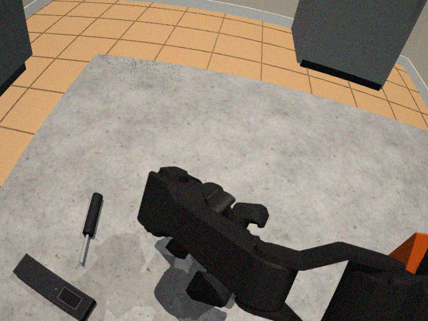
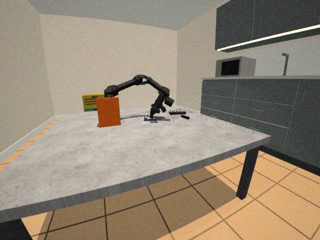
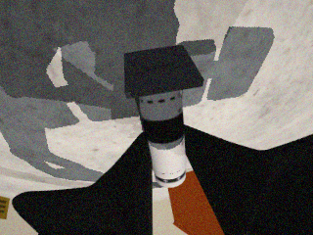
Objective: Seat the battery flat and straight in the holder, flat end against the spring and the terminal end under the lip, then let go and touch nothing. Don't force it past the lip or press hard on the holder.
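My gripper is shut on the battery, one black finger on each side, low over the table. In the wrist view the battery has a grey far part, a black band and a white near part. Its far end reaches the dark raised end block of the holder, which also shows small in the exterior view. The block hides the spring and the battery's far tip. The lip is not to be made out. Whether the battery lies flat cannot be told. The arm covers battery and holder in the top view.
A screwdriver and a dark flat device lie on the table at the left in the top view. An orange panel stands near the arm's base, with a yellow sign behind it.
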Robot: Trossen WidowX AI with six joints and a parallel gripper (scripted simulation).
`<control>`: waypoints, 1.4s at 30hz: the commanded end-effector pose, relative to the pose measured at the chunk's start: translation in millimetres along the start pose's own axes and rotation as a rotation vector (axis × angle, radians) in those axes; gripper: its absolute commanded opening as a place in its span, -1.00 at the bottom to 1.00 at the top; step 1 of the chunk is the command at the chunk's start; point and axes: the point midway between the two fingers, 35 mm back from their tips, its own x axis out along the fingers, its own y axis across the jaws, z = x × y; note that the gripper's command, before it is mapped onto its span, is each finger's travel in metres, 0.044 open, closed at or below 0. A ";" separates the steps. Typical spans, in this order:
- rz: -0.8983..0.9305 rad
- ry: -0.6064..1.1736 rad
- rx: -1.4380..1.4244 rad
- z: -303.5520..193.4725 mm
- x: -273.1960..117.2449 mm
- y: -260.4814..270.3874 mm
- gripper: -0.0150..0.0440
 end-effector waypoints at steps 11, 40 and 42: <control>-0.017 -0.063 -0.004 4.1 1.4 -3.6 -0.21; -0.039 -0.175 0.005 5.0 7.5 -6.3 -0.21; -0.039 -0.183 0.006 4.9 7.9 -6.4 -0.21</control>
